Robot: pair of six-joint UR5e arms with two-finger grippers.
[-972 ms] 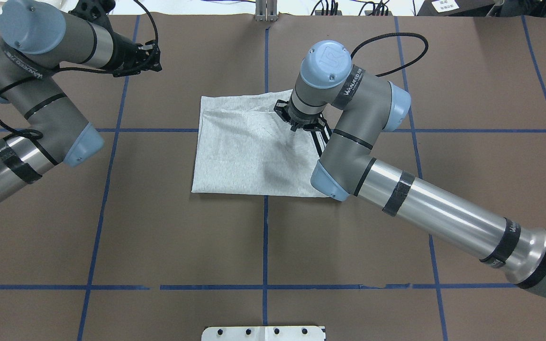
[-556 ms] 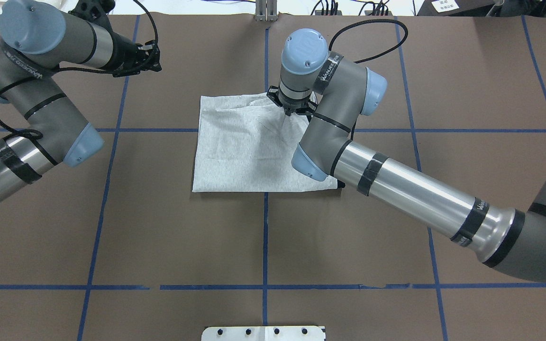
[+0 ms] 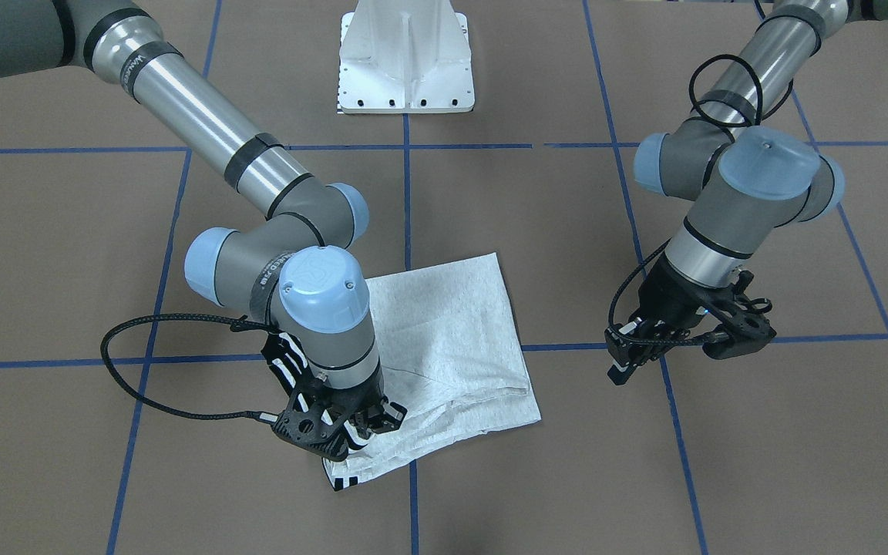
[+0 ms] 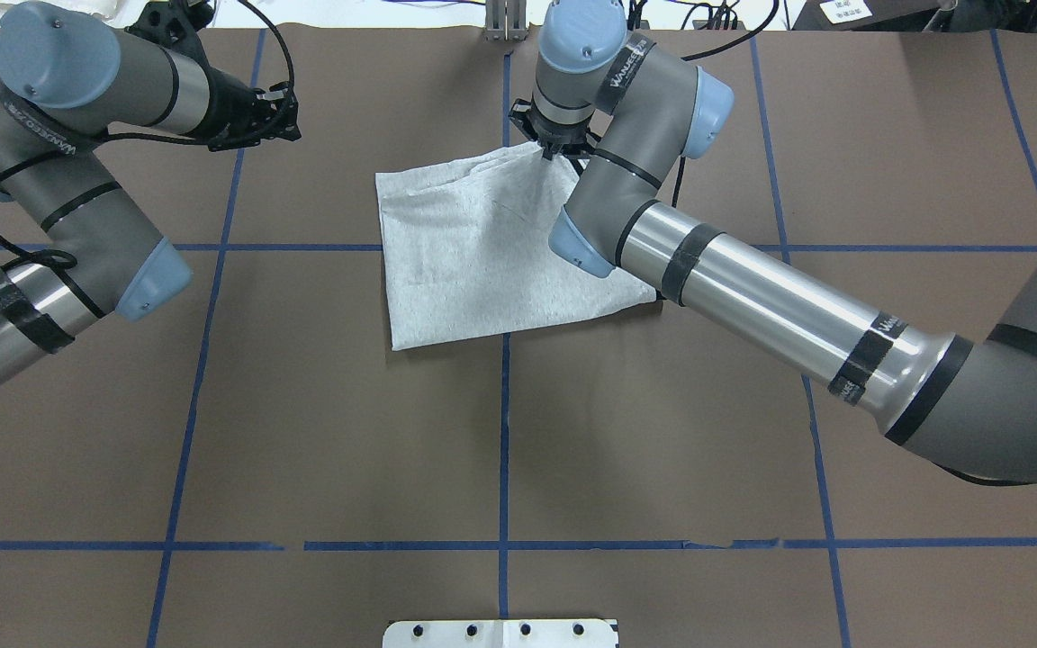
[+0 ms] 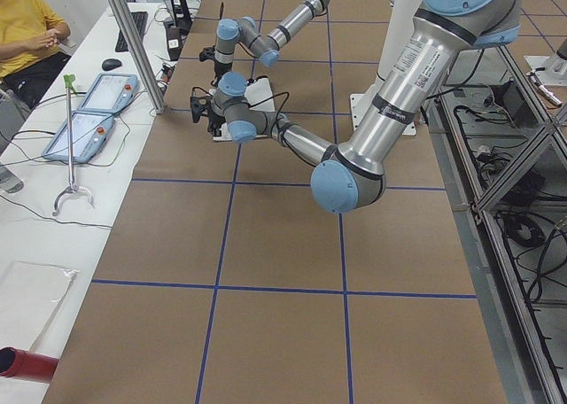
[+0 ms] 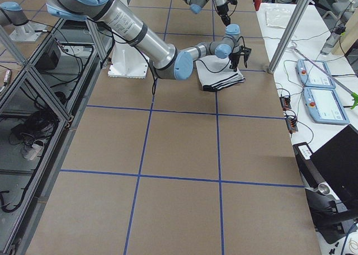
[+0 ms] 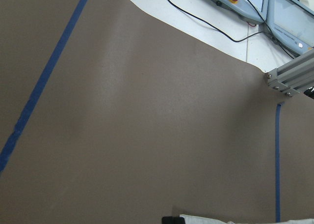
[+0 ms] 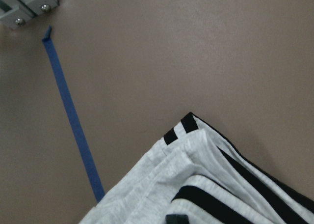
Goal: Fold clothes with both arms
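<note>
The grey T-shirt [image 4: 473, 261] lies folded into a rough square at the far middle of the table, plain side up. It also shows in the front-facing view [image 3: 452, 331]. My right gripper [image 4: 554, 146] is shut on the shirt's far right corner and holds it just above the table [image 3: 351, 435]. The right wrist view shows that corner with its black double stripes [image 8: 230, 194]. My left gripper [image 4: 280, 112] hangs over bare table left of the shirt, apart from it. It looks shut and empty in the front-facing view [image 3: 620, 368].
The white pedestal base [image 3: 405, 69] stands at the near middle edge. An aluminium post [image 4: 505, 22] rises at the far edge, close behind my right wrist. Blue tape lines [image 4: 502, 432] cross the brown table. Teach pendants [image 5: 97, 94] and a seated person [image 5: 27, 32] are beyond it.
My right gripper has moved toward the table's far edge, pulling the shirt's corner with it; the shirt has slid and turned. The left arm has shifted only slightly.
</note>
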